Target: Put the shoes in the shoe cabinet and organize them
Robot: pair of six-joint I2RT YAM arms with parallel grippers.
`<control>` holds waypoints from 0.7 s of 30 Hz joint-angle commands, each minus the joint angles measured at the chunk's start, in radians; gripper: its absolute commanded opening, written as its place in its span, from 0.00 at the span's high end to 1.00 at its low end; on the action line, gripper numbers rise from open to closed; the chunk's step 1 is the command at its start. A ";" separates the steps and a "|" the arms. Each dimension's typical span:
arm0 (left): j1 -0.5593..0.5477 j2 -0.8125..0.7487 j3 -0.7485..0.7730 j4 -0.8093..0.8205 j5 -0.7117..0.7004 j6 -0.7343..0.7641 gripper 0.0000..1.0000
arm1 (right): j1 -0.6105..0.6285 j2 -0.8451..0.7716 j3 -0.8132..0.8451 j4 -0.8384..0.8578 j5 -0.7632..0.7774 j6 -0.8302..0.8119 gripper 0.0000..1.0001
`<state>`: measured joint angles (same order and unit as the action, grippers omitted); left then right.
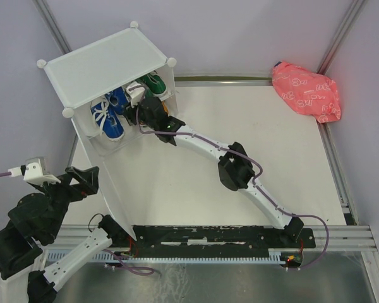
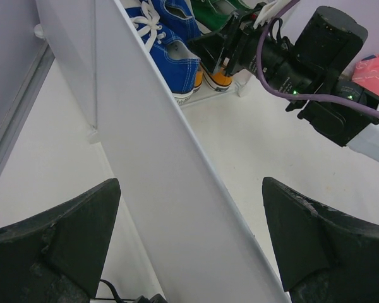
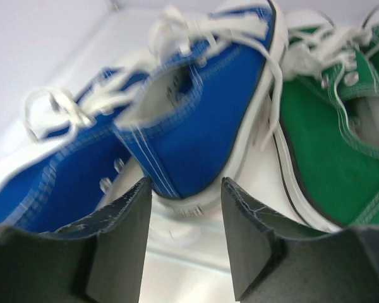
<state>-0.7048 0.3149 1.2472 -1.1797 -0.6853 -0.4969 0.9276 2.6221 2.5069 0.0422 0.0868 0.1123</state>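
Beside blue shoes, green shoes.

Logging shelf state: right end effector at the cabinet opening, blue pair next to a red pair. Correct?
No: next to the blue pair sits a green pair, not red, as the right wrist view shows. The right end effector is at the cabinet opening.

Blue shoes beside green shoes, inside the white shoe cabinet.

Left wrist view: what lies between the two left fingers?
The shoe cabinet's white side panel stands between the open fingers, shown in the left wrist view.
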 commanded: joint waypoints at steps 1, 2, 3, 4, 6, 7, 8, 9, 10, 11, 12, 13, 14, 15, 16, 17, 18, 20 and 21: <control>-0.009 -0.007 -0.016 0.032 -0.024 -0.023 0.01 | -0.028 -0.161 -0.175 0.082 0.046 -0.003 0.39; -0.010 -0.007 -0.017 0.034 -0.023 -0.022 0.01 | -0.027 -0.222 -0.244 0.115 0.057 -0.002 0.34; -0.010 -0.006 -0.017 0.038 -0.021 -0.020 0.01 | -0.025 -0.262 -0.309 0.134 0.063 -0.003 0.30; -0.012 -0.005 -0.017 0.044 -0.018 -0.019 0.01 | -0.021 -0.297 -0.351 0.129 0.065 -0.016 0.29; -0.014 -0.004 -0.018 0.059 -0.007 -0.017 0.01 | -0.007 -0.351 -0.403 0.073 0.066 -0.039 0.27; -0.015 -0.004 -0.020 0.062 -0.003 -0.017 0.01 | 0.000 -0.374 -0.429 0.061 0.048 -0.044 0.26; -0.015 -0.003 -0.024 0.064 -0.001 -0.018 0.01 | 0.005 -0.398 -0.462 0.058 0.026 -0.044 0.26; -0.014 -0.003 -0.026 0.066 0.003 -0.019 0.01 | 0.010 -0.419 -0.494 0.060 -0.001 -0.041 0.26; -0.015 -0.004 -0.030 0.068 0.006 -0.022 0.01 | 0.017 -0.438 -0.527 0.060 -0.029 -0.036 0.26; -0.015 -0.004 -0.034 0.069 0.012 -0.025 0.01 | 0.024 -0.450 -0.540 0.056 -0.060 -0.033 0.26; -0.015 -0.005 -0.035 0.071 0.015 -0.027 0.01 | 0.032 -0.456 -0.545 0.048 -0.092 -0.035 0.26; -0.015 -0.006 -0.035 0.073 0.017 -0.028 0.01 | 0.039 -0.459 -0.545 0.040 -0.122 -0.040 0.26; -0.014 -0.007 -0.035 0.075 0.018 -0.029 0.01 | 0.048 -0.458 -0.541 0.036 -0.151 -0.044 0.26; -0.015 -0.007 -0.035 0.076 0.019 -0.030 0.01 | 0.056 -0.454 -0.536 0.035 -0.180 -0.046 0.26; -0.015 -0.009 -0.035 0.076 0.020 -0.031 0.01 | 0.063 -0.451 -0.529 0.036 -0.210 -0.042 0.26; -0.015 -0.010 -0.033 0.075 0.019 -0.031 0.01 | 0.069 -0.445 -0.519 0.037 -0.237 -0.036 0.26; -0.015 -0.011 -0.032 0.074 0.020 -0.032 0.01 | 0.075 -0.439 -0.510 0.038 -0.260 -0.030 0.26; -0.015 -0.013 -0.028 0.067 0.020 -0.034 0.01 | 0.083 -0.422 -0.492 0.045 -0.284 -0.015 0.25; -0.015 -0.013 -0.026 0.064 0.019 -0.034 0.01 | 0.085 -0.413 -0.481 0.048 -0.294 -0.005 0.26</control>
<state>-0.7158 0.3134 1.2106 -1.1503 -0.6712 -0.4973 0.9974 2.2089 1.9675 0.0628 -0.0998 0.0834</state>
